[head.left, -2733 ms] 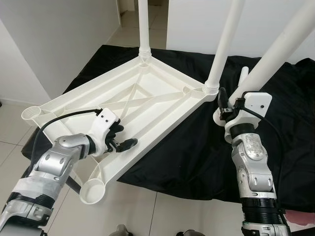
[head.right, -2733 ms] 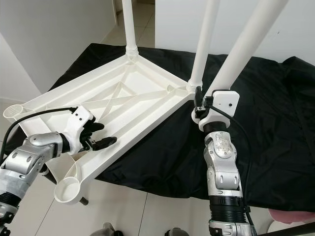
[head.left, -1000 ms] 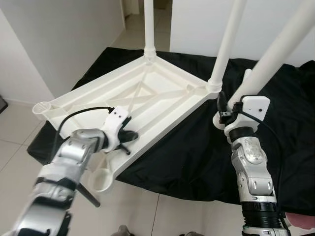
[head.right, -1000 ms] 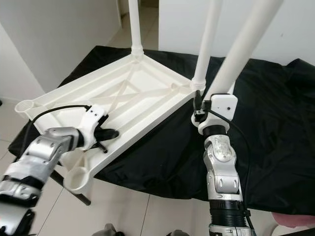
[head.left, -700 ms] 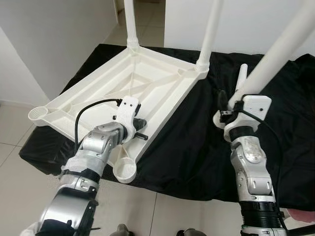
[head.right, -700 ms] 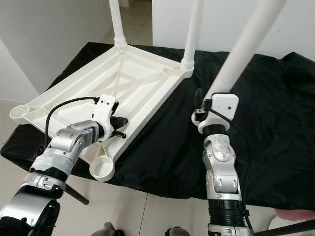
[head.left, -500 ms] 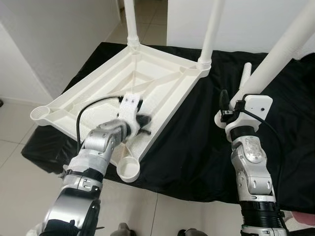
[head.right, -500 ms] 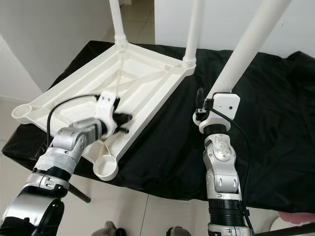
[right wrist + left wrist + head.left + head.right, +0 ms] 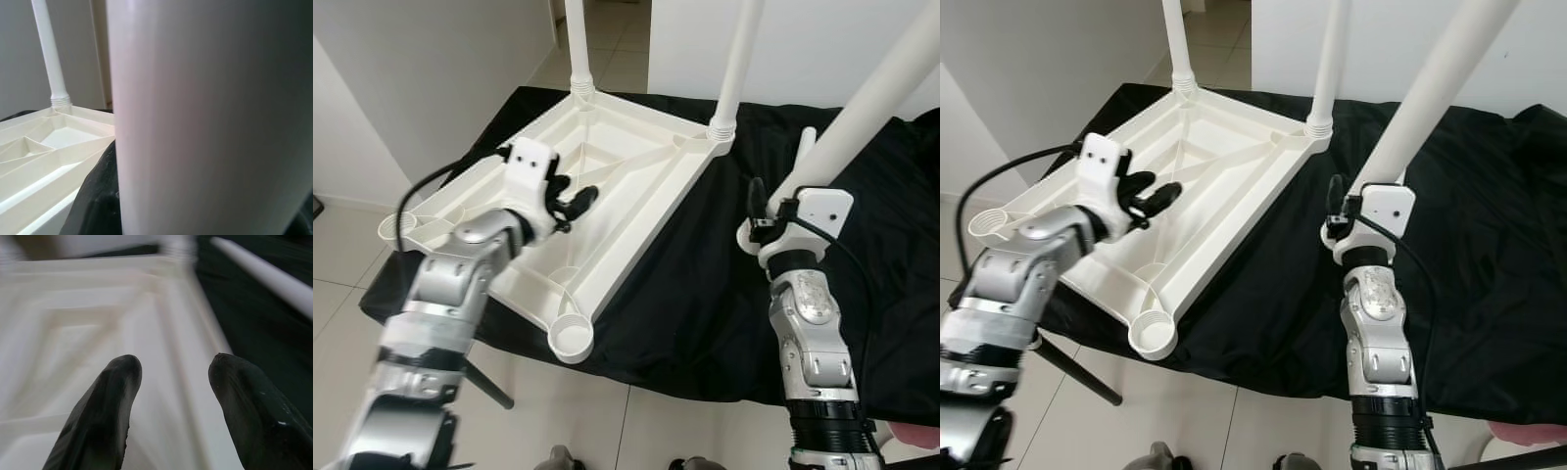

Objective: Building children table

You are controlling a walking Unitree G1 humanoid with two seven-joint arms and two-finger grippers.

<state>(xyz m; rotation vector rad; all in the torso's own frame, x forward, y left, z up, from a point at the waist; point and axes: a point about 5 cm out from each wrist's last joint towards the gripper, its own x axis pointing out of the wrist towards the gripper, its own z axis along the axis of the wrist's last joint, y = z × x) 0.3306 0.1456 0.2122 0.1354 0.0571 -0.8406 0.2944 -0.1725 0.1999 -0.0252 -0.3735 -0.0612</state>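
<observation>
No readable text, labels, brands, numbers or signs anywhere. White plastic tabletop (image 9: 607,186): plain ribbed underside, no print. White legs (image 9: 736,69): unmarked. Black cloth (image 9: 705,294): plain. Silver arms and wrist housings: no legible markings.

A home interior; white walls (image 9: 431,78), pale tiled floor (image 9: 607,421), open doorway beyond.
</observation>
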